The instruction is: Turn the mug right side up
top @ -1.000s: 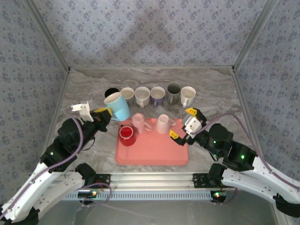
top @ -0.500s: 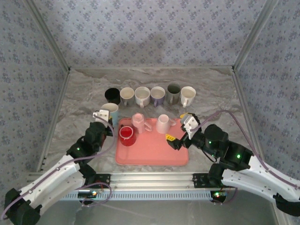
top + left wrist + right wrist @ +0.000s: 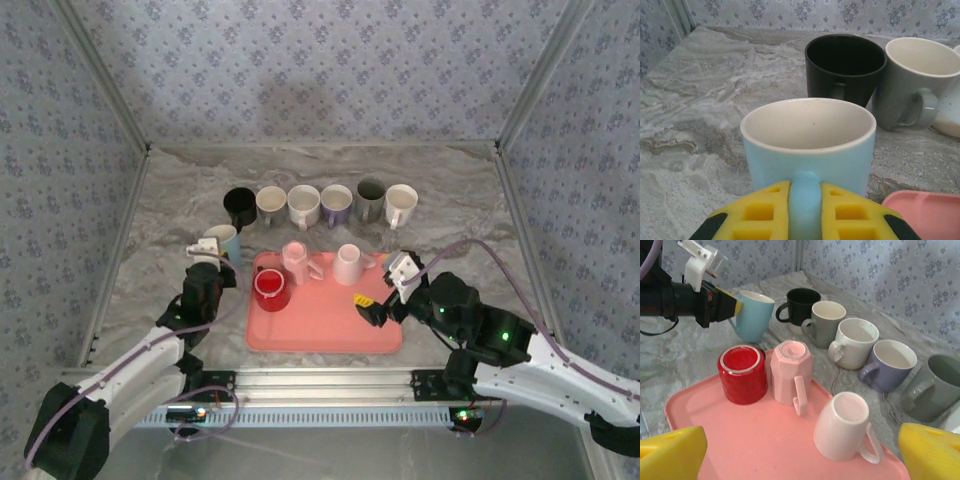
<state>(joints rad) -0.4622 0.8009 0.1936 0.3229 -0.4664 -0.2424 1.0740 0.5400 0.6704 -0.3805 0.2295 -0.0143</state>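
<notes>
The light blue mug (image 3: 227, 240) stands mouth up just left of the pink tray (image 3: 330, 330), in front of the black mug (image 3: 239, 205). Its base is at the marble; I cannot tell whether it rests there. My left gripper (image 3: 213, 260) is shut on its handle. In the left wrist view the yellow pads (image 3: 762, 212) squeeze the handle from both sides, with the mug (image 3: 807, 145) upright and empty. My right gripper (image 3: 386, 284) hangs open over the tray's right part. Its gripper (image 3: 802, 460) is wide open, with nothing between its jaws.
Three mugs stand upside down on the tray (image 3: 750, 440): red (image 3: 742, 372), faceted pink (image 3: 790, 370) and pale pink (image 3: 842, 425). Behind it is a row of upright mugs, from black through grey (image 3: 271, 204) and purple (image 3: 336, 203) to white (image 3: 401, 204).
The left arm brought the blue mug down from a tilted pose in the air to upright beside the tray. The right gripper shifted a little lower and left, staying open.
</notes>
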